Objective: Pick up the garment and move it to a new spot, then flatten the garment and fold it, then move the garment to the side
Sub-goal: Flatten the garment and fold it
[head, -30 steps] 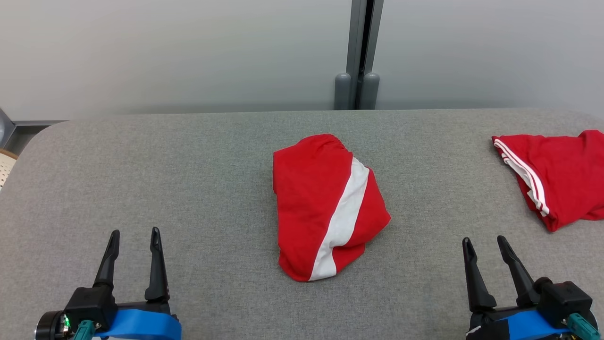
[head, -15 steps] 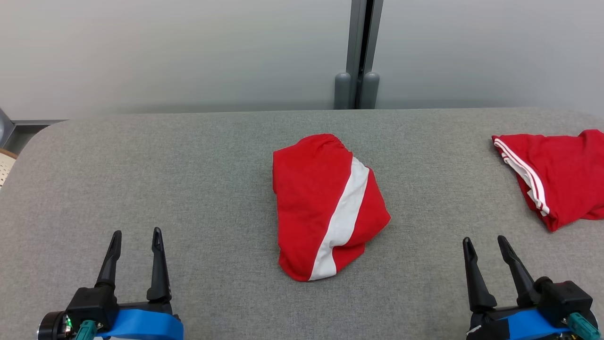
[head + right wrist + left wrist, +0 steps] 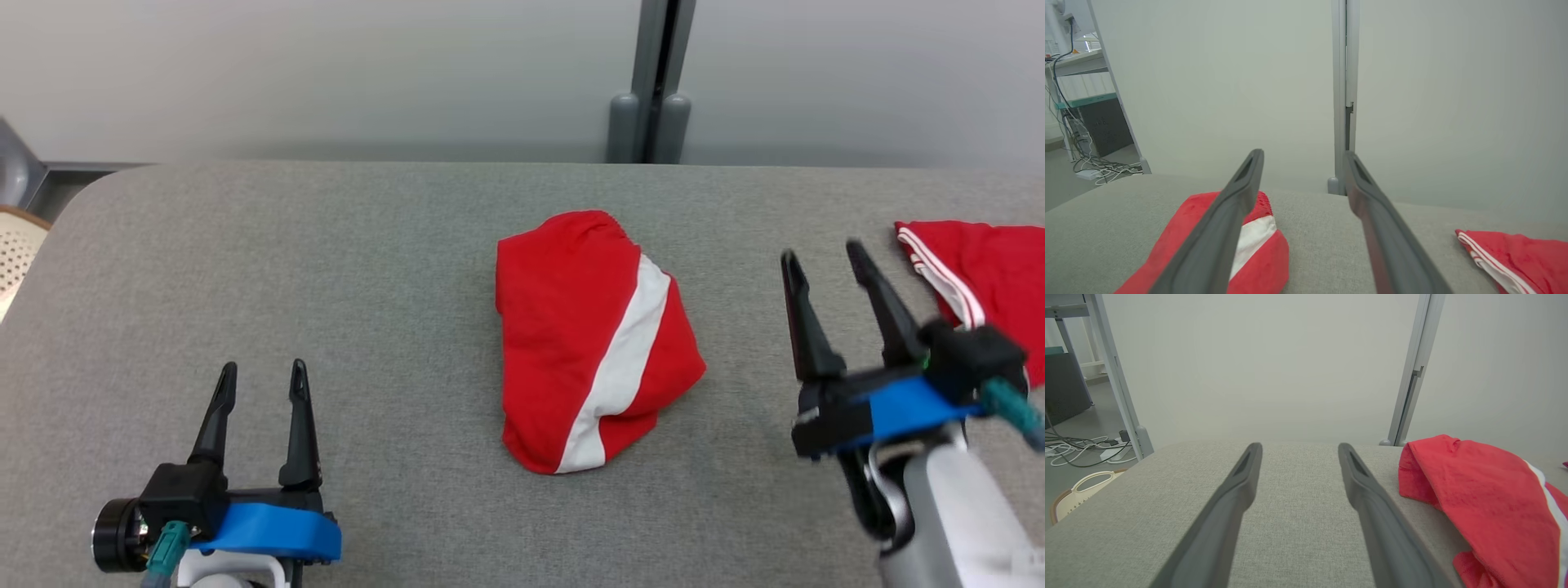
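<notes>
A cream perforated basket [image 3: 15, 253] is seen past the left edge of the grey padded surface [image 3: 326, 237]. Near the front edge, toward the left corner, the left gripper [image 3: 263, 367] is held low over the fabric. Its two dark fingers are spread apart and pointed at the far edge, with nothing between them, and a blue band is wrapped round its wrist.

The garment [image 3: 588, 343], red with one broad white stripe, is laid as a loose bundle at the middle of the surface, well apart from both grippers. Its gathered waistband is turned toward the far edge.

Further right, the right gripper [image 3: 820, 250] is held above the surface, nearer the far edge than the left one, on a pale forearm that rises from the front right corner. Its fingers are likewise spread and empty, and are leaned slightly to the left. A second red garment [image 3: 992, 261], trimmed with thin white stripes, is laid at the right edge, partly covered in the head view by that gripper's body.
</notes>
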Available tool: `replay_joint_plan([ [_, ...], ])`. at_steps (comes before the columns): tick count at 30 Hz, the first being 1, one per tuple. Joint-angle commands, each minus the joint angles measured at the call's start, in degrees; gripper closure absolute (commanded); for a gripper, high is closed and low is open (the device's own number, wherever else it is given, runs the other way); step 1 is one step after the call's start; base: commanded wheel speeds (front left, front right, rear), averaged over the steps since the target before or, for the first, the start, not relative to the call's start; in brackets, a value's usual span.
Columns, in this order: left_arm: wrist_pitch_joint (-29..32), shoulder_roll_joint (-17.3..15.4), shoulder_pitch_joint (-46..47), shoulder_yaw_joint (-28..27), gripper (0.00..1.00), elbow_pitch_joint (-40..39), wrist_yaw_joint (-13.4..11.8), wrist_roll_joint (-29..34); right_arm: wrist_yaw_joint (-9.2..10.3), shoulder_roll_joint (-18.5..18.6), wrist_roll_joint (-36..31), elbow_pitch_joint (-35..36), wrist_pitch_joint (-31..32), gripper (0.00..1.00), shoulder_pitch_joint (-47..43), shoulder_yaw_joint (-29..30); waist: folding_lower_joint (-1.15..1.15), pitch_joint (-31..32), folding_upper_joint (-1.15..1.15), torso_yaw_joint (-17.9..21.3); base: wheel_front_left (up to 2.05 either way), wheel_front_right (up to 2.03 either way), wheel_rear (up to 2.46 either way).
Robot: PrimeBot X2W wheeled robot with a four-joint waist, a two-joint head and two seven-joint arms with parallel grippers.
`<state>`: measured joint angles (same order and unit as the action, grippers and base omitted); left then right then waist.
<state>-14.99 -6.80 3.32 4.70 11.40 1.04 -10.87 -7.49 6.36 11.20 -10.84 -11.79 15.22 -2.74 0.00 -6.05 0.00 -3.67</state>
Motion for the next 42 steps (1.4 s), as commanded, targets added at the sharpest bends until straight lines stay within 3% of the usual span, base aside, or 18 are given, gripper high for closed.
replay_joint_plan([
  [1, -0.3, 0.3, 1.1, 0.2, 0.00, 0.2, 0.2, 0.5, -0.01, 0.9, 0.2, -0.8, 0.6, 0.00, 2.4, -0.4, 0.00, -0.9, 0.00, -1.0, 0.00, 0.00, 0.00],
  [10, -0.3, 2.4, 4.2, 1.0, 0.00, 0.7, 1.1, 0.8, -0.01, 6.2, -0.1, -13.3, 4.2, 0.00, 19.0, -6.8, 0.00, -4.6, 0.00, -6.2, 0.00, 0.00, 0.00],
  [16, -0.3, 3.2, 5.8, 1.6, 0.00, 1.0, 1.5, 0.7, 0.00, 8.0, 0.9, -27.0, 6.6, 0.00, 24.6, -11.3, 0.00, -6.3, 0.00, -9.7, 0.00, 0.00, 0.00],
  [23, -0.3, 3.8, 7.4, 2.5, 0.00, 1.8, 1.9, 0.3, 0.00, 8.1, 2.0, -40.2, 5.1, 0.00, 26.0, -13.0, 0.00, -8.0, 0.00, -13.4, 0.00, 0.00, 0.00],
  [32, -0.3, 3.9, 7.2, 2.2, 0.00, 2.1, 1.8, 0.7, 0.00, 5.8, 3.6, -52.1, 2.5, 0.00, 25.9, -15.3, 0.00, -8.0, 0.00, -13.5, 0.00, 0.00, 0.00],
  [33, -0.3, 3.9, 7.1, 2.1, 0.00, 2.2, 1.8, 0.8, -0.01, 5.4, 3.9, -52.7, 2.1, 0.41, 25.9, -15.6, 0.00, -7.8, 0.00, -13.3, 0.00, 0.00, 0.00],
  [34, -0.3, 3.9, 7.0, 2.1, 0.00, 2.2, 1.9, 0.8, -0.01, 5.1, 4.4, -53.1, 1.4, 0.93, 26.1, -15.8, 0.00, -7.6, 0.00, -13.0, 0.00, 0.00, 0.00],
  [35, -0.3, 3.9, 6.9, 1.9, 0.00, 2.3, 1.9, 0.9, -0.01, 5.0, 4.8, -53.1, 0.5, 1.00, 26.4, -16.0, 0.00, -7.3, 0.00, -12.6, 0.00, 0.00, 0.00],
  [42, -0.3, 3.9, 5.7, 0.8, 0.00, 2.7, 2.4, 1.5, 0.00, 6.2, 8.1, -52.8, -3.0, 1.00, 24.7, -16.4, 0.00, -4.0, 0.00, -9.6, 0.00, 0.00, 0.00],
])
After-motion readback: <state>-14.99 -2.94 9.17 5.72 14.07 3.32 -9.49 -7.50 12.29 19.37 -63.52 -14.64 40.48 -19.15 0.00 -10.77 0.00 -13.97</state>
